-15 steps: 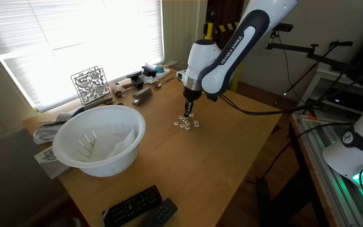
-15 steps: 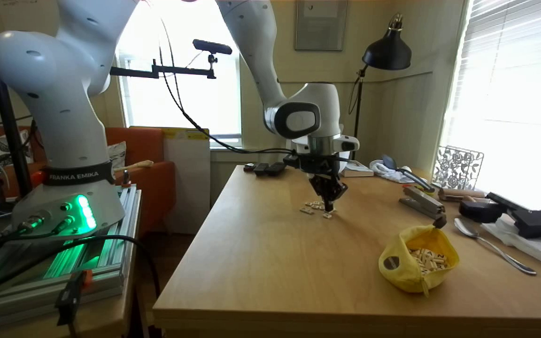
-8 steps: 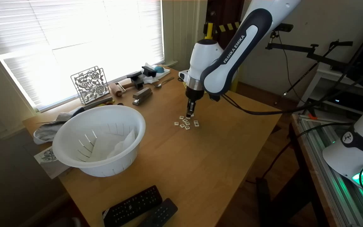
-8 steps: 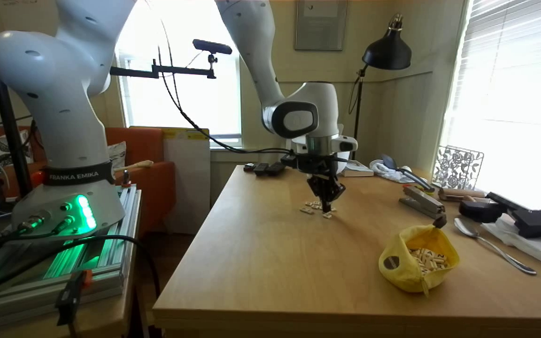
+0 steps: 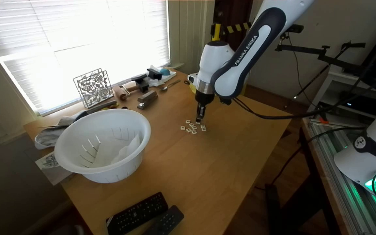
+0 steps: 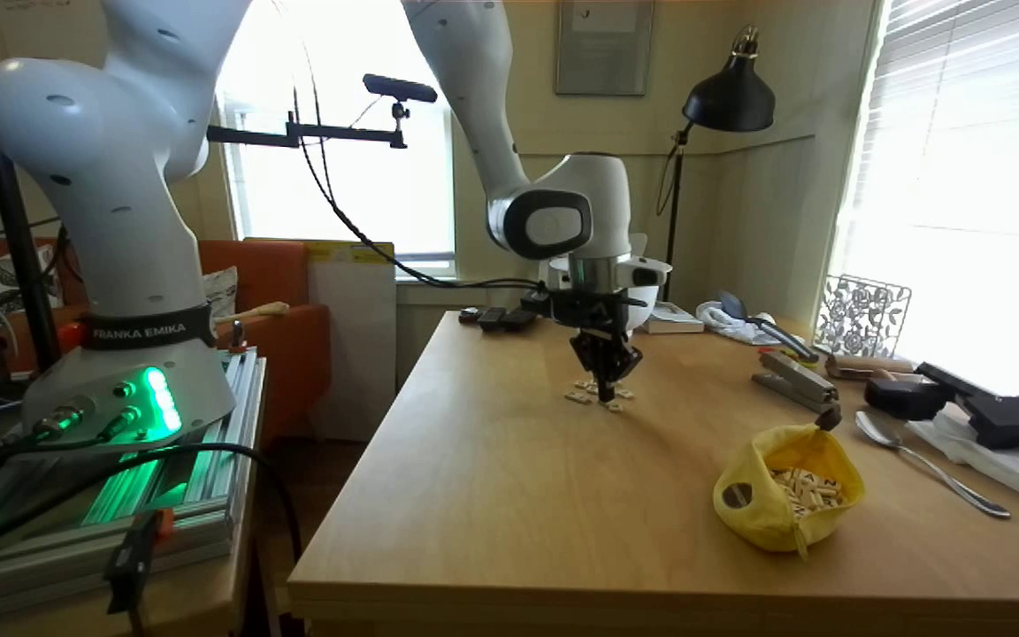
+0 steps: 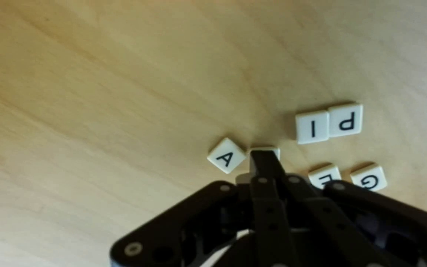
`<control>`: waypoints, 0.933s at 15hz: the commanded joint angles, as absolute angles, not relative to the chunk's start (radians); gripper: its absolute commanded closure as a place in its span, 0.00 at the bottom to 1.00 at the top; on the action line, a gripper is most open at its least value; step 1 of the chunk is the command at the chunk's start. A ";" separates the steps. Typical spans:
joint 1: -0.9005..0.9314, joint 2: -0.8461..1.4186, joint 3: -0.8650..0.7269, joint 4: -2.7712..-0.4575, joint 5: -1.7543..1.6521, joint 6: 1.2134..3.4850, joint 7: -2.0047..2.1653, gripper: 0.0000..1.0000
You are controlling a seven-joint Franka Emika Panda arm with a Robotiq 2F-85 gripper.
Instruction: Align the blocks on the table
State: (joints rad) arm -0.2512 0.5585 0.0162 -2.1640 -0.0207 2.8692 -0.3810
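As the clenched gripper (image 5: 199, 119) slides right in an exterior view, it likely drags a block (image 7: 275, 152) nearer the I-P row (image 7: 326, 126).

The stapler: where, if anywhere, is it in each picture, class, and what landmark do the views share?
In an exterior view: the stapler is left of centre, up-left of the small blocks.
In an exterior view: the stapler is right of the blocks, pictured above the yellow pouch.
Wrist view: not in it.
Shared landmark: the blocks, in all three views.
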 commanded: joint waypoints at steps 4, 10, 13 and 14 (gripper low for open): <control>-0.278 0.548 0.036 -2.212 -0.035 2.863 -0.400 1.00; -0.280 0.539 0.039 -2.225 -0.043 2.858 -0.427 1.00; -0.281 0.539 0.040 -2.224 -0.045 2.857 -0.440 1.00; -0.283 0.539 0.041 -2.224 -0.045 2.855 -0.445 1.00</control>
State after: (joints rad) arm -0.2597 0.5383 0.0242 -2.1979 -0.0217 2.8690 -0.4253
